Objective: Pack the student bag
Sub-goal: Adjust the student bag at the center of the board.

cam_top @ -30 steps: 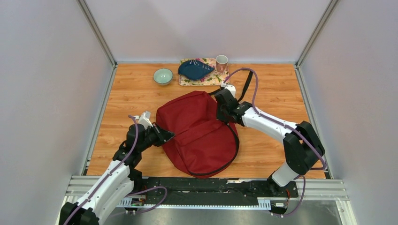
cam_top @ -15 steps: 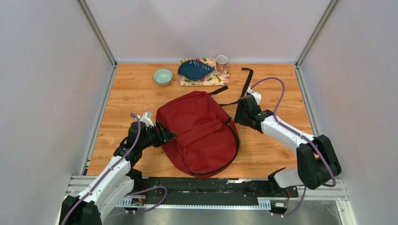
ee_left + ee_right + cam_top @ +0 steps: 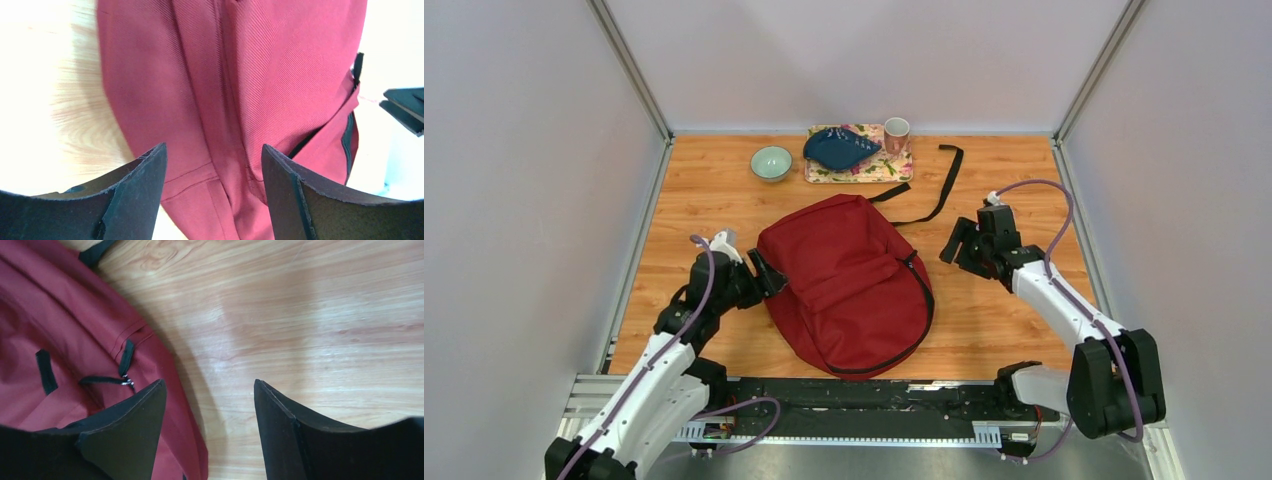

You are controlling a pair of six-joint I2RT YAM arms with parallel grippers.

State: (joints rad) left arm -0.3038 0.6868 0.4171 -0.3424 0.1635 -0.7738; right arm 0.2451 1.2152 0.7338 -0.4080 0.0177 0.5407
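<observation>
The student bag [image 3: 844, 285] lies flat between my hands, its long axis crossing the line between them. My left hand [image 3: 759, 272], open and empty, is at the bag's left edge. My right hand [image 3: 954, 245], likewise open and empty, hangs farther off its right edge.

Student bag [image 3: 849, 280] is dark red twill with black zipper trim and a black strap [image 3: 941, 188]; table [image 3: 714, 200] is orange-brown wood grain. Bowl [image 3: 771, 162] pale green, tray [image 3: 864, 172] cream with a floral print, pouch [image 3: 839, 148] dark blue, cup [image 3: 896, 134] pinkish. Arms [image 3: 1054, 298] white with black joints, cables [image 3: 1034, 183] purple, walls [image 3: 514, 150] plain light grey.
</observation>
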